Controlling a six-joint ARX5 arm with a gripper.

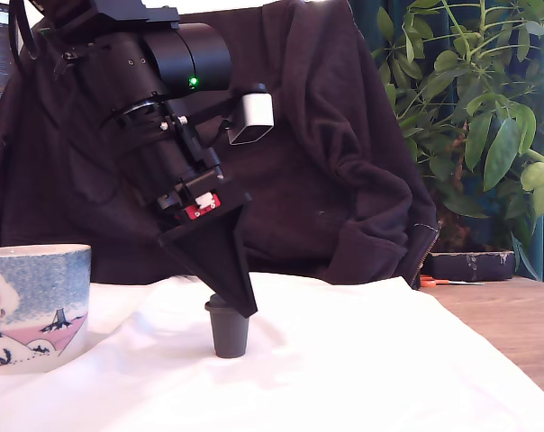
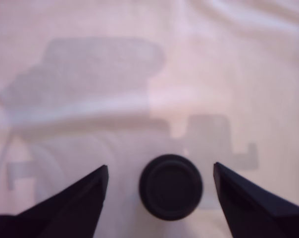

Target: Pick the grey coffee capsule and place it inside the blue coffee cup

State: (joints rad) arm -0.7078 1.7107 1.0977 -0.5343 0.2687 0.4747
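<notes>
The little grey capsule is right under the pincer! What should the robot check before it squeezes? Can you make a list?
1. Pincer open: ok, both fingers are apart.
2. Capsule between the fingers: ok, with a gap on each side.
3. Capsule upright on the white cloth: ok.
4. Fingers low enough: ok, the tips reach the capsule's lid in the exterior view.
5. Blue cup ready: cannot tell, only part shows at the exterior view's left edge.
</notes>
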